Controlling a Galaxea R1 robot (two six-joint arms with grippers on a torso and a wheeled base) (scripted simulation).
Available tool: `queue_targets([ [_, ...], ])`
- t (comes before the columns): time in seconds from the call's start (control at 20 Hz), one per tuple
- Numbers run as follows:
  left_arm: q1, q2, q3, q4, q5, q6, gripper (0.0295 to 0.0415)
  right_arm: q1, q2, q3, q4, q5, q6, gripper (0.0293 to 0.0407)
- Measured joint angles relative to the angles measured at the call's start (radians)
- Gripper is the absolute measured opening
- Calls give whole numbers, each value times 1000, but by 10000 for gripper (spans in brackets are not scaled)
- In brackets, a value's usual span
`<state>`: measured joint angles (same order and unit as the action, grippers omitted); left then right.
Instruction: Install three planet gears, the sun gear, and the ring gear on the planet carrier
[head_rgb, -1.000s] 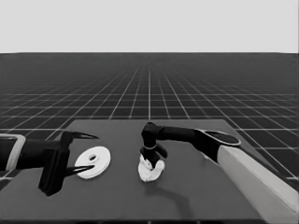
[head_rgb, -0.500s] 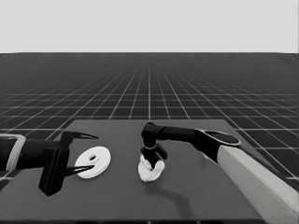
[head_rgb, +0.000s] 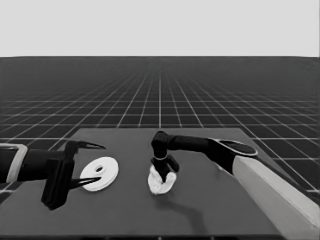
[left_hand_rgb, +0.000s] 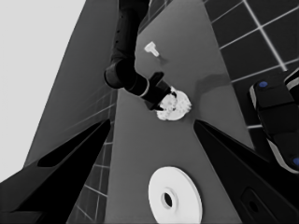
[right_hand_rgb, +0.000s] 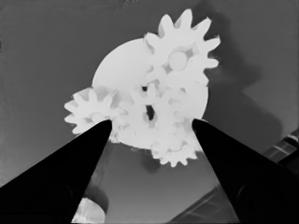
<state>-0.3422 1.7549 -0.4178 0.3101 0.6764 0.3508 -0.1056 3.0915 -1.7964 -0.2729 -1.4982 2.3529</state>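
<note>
Gears (right_hand_rgb: 154, 107) meshed on smaller round part (right_hand_rgb: 117, 70); right pincer (right_hand_rgb: 152, 123) released above centre gear. Left pincer (head_rgb: 82, 165) released, parked. Lift straight, avoid snagging teeth.

**Changes since the earlier frames: very few**

- Right gripper (head_rgb: 165, 176): in the head view it sits a shade lower over the smaller round part (head_rgb: 161, 184) than a second ago, closer to the gears on it. The shift is slight, barely more than the frames can resolve.
- Right wrist view: jaws stand apart on either side of the gear cluster (right_hand_rgb: 159, 107). No earlier picture of this view exists, so any change in their spread cannot be told.
</note>
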Motion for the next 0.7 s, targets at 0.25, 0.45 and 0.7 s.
queue_targets([
  [0.25,0,0,0,0,0,0,385,0,0,0,0,0,5,385],
  [0.45,0,0,0,0,0,0,385,48,-9,39,43,-27,-388,393],
  [0.7,0,0,0,0,0,0,385,131,-16,72,109,-40,-953,385],
])
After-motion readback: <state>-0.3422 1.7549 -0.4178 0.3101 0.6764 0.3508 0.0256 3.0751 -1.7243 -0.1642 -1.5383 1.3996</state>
